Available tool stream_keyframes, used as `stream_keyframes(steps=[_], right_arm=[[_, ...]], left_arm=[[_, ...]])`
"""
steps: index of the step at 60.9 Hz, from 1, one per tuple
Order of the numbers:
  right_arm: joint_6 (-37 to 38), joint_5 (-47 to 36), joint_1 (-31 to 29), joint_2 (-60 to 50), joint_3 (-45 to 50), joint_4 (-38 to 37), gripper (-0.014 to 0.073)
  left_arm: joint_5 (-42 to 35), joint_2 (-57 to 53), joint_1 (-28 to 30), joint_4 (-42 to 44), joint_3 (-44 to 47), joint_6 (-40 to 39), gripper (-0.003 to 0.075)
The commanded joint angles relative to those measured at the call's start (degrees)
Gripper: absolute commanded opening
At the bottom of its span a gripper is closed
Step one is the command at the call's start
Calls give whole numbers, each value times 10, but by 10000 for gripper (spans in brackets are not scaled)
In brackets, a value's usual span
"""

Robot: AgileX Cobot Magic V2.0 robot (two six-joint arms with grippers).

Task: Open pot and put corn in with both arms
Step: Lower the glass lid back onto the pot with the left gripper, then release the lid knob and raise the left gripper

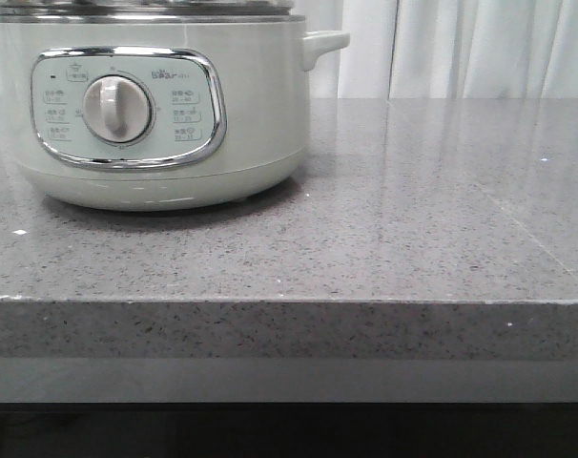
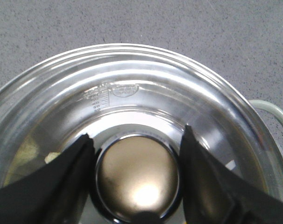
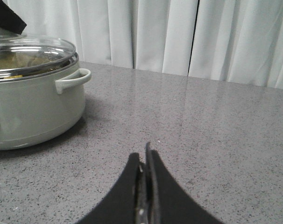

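Left fingers (image 2: 137, 175): 2 black pads spread apart, 1 on each side of the round metallic knob (image 2: 137, 179) of the glass lid (image 2: 146, 88). Each pad sits just beside the knob; contact cannot be confirmed from the left wrist view. Knob lies between the fingers, centred. Lid is seated on the pot (image 1: 160, 105), its steel rim ringing the fingers on all sides. Printed markings show through the glass just beyond the knob. 1 pale-green side handle (image 2: 274, 116) projects past the lid rim, outboard of 1 finger. Grey speckled desk (image 2: 179, 23) lies beyond the rim.

Right fingers (image 3: 145, 186): 2 black tips pressed together, nothing between them. They hang above bare desk, well apart from the pot. From these fingers the pot stands ahead and off to the robot's left, lid on, 1 side handle (image 3: 74, 79) turned toward them. A dark corner of the left arm (image 3: 6, 16) shows above the lid. White curtain (image 3: 202, 37) hangs behind the far edge of the desk.

Front view: pot stands at the left part of the desk, chrome-framed control panel (image 1: 127, 107) and cream dial (image 1: 117, 108) facing the camera. Neither arm shows there.

Corn: not located in any of the 3 views; lid contents too blurred to tell.
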Motion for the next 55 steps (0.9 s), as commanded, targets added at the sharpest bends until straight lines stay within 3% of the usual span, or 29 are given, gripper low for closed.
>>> stream_keyframes(steps=[1,55], right_arm=[[-5,-49,-2,5,-15,2,-72],[-5,-48,-2,5,-15,2,-72]], left_arm=[[-58,-29,0,-13,-27,1,263],[-5,-17,-35,1,-27,3,265]])
